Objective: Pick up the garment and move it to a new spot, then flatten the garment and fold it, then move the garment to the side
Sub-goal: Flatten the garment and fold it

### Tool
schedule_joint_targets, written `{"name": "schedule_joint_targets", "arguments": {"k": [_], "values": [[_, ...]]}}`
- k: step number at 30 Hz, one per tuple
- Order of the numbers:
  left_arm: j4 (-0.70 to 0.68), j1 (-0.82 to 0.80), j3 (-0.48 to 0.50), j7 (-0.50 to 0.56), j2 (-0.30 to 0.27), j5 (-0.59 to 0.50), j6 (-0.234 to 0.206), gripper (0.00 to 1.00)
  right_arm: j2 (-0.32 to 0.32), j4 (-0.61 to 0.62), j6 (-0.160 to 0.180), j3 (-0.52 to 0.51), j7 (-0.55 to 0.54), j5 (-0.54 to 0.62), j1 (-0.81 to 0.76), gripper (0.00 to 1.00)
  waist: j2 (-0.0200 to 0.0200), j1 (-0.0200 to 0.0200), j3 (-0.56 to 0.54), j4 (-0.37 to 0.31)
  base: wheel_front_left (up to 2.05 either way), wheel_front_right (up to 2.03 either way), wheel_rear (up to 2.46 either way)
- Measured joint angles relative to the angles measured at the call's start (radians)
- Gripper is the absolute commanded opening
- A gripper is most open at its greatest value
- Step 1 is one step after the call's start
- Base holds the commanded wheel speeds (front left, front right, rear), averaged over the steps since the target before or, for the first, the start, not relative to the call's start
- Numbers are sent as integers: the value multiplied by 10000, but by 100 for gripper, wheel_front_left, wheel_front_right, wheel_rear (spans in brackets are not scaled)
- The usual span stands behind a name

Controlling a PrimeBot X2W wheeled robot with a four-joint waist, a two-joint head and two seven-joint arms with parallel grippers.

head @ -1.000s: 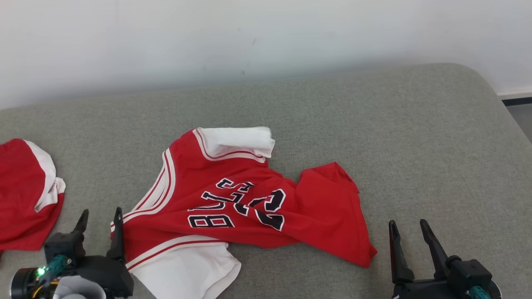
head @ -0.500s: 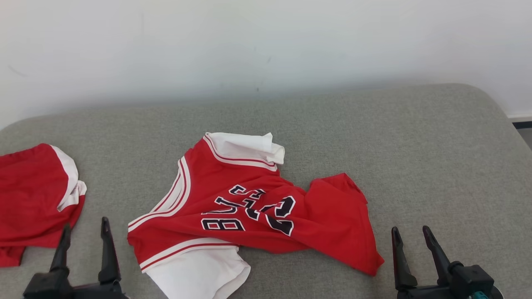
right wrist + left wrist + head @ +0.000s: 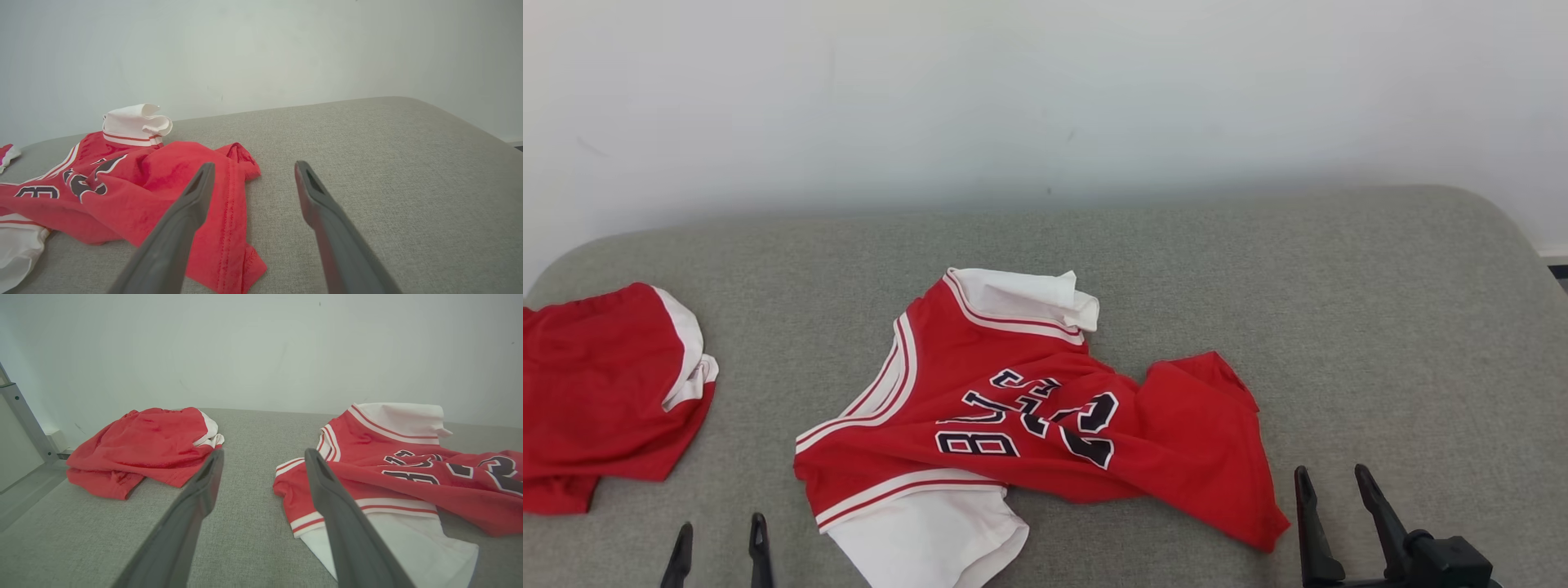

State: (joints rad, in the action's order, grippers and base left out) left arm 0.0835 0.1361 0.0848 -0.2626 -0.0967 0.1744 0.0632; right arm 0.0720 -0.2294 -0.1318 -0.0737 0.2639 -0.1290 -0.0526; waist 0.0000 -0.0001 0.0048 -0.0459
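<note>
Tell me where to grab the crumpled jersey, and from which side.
Probably the jersey by its near ends: left gripper on the striped shoulder edge, right gripper on the red hem corner, each from its own side. Both lie loose and closest.

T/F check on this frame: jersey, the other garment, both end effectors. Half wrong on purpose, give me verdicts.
1. The red jersey lies crumpled on the grey cushion. True.
2. The left end effector is shut on a sleeve. False: its jaws stand open and hold nothing.
3. A second red garment lies to the robot's left of the jersey, apart from it. True.
4. The right end effector grips the jersey's hem. False: it is open and empty, beside the hem.
5. The jersey lies printed side down. False: its black lettering faces up.
</note>
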Motion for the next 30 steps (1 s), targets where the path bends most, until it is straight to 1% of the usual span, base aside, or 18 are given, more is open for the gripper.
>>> {"name": "schedule_joint_targets", "arguments": {"k": [3, 6, 11, 14, 18, 22, 30], "values": [[52, 25, 98, 0, 128, -77, 84, 100, 50, -105, 0, 54, -2, -21, -6, 100, 0, 0, 0, 91, 0, 0, 0], [82, -11, 128, 0, 207, -153, 163, 100, 370, -265, 0, 334, -2, -31, 199, 100, 0, 0, 25, 190, 0, 0, 0], [125, -297, 86, 0, 301, -255, 268, 100, 1053, -986, 0, 980, 0, -35, 1272, 100, 0, 0, 122, 357, 0, 0, 0], [199, -477, 59, 0, 339, -290, 345, 100, 1396, -1716, 0, 1313, -21, -130, 2129, 100, 0, 0, 214, 469, 0, 0, 0], [337, -685, 31, 0, 385, -326, 430, 100, 1779, -2819, 0, 1691, -339, -360, 3413, 100, 0, 1, 371, 632, 0, 0, 0], [479, -929, -6, 0, 407, -326, 514, 100, 2054, -4008, 0, 1992, -579, -560, 4608, 100, 0, 1, 541, 841, 0, 0, 0], [593, -1214, -219, 0, 443, -324, 593, 100, 2261, -6491, 0, 2615, -1386, -1175, 6106, 100, 0, 1, 920, 1291, 0, 0, 0]]}}
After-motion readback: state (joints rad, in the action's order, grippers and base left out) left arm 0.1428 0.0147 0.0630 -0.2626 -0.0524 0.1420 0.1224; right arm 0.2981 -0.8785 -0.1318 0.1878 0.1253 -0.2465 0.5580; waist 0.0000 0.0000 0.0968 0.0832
